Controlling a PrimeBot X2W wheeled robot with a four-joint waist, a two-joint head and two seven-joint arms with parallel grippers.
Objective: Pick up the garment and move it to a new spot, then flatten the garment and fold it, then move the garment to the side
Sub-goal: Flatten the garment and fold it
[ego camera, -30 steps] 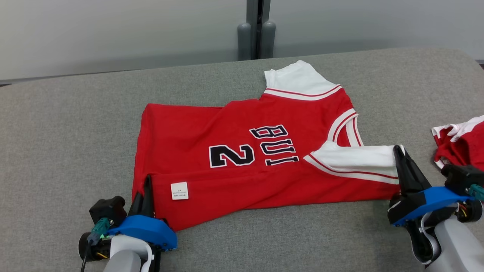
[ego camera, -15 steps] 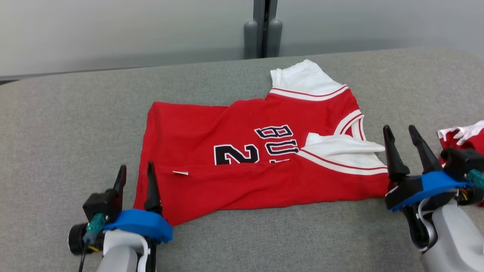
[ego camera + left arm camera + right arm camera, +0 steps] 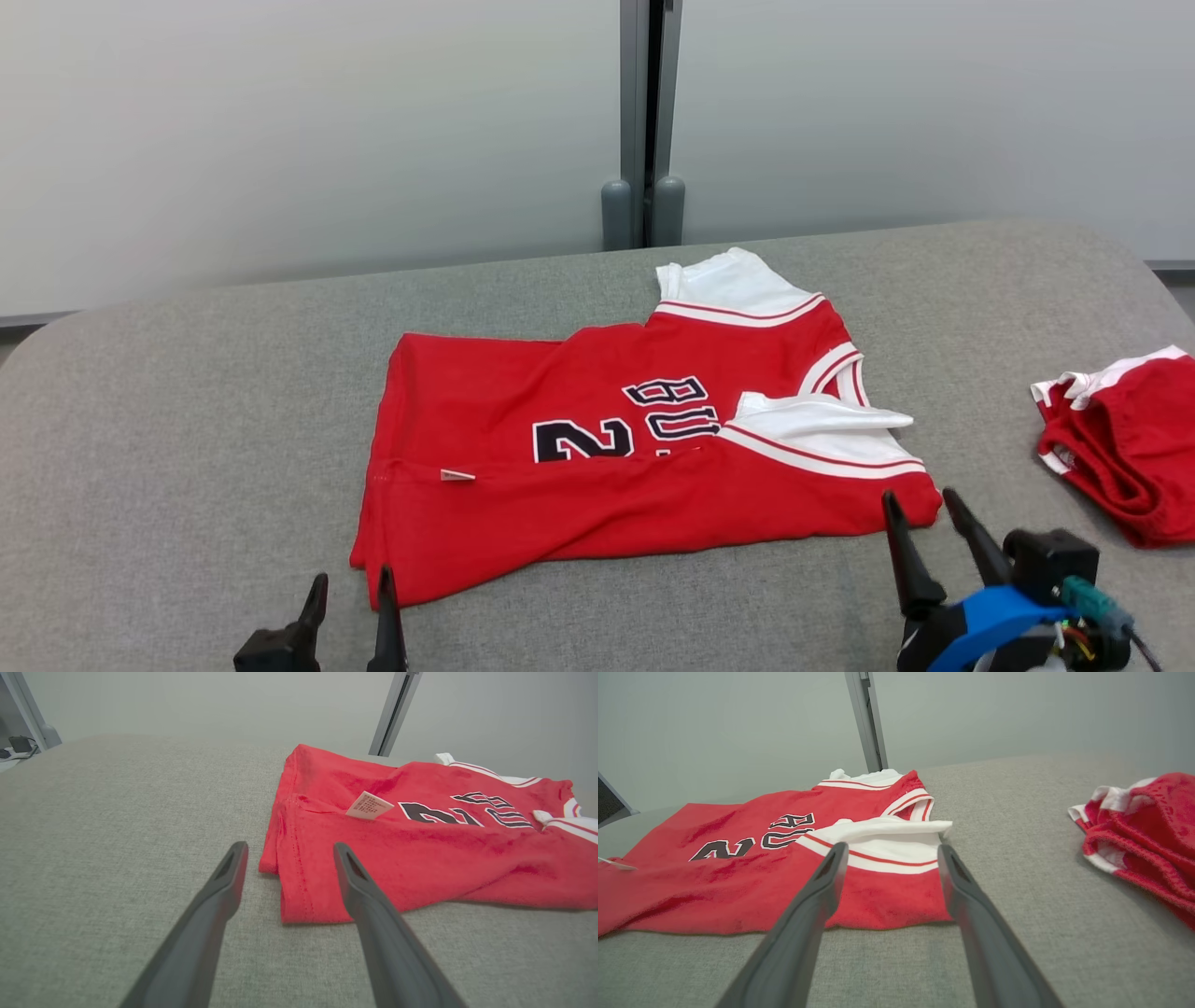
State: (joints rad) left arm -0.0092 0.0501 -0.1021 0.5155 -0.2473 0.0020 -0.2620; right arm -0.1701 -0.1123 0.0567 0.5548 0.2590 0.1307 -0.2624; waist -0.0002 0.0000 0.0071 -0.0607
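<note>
We see the red jersey (image 3: 635,457) lying on the grey table (image 3: 187,420). Its near edge is folded over the front and covers part of the number, with one white sleeve on top. Our left gripper (image 3: 352,577) stands spread and empty by the near hem corner; one finger may brush the cloth, we cannot be sure. Our right gripper (image 3: 919,497), also spread and empty, sits just beside the sleeve-end corner. A second red garment (image 3: 1120,448) lies bunched well to the right.
</note>
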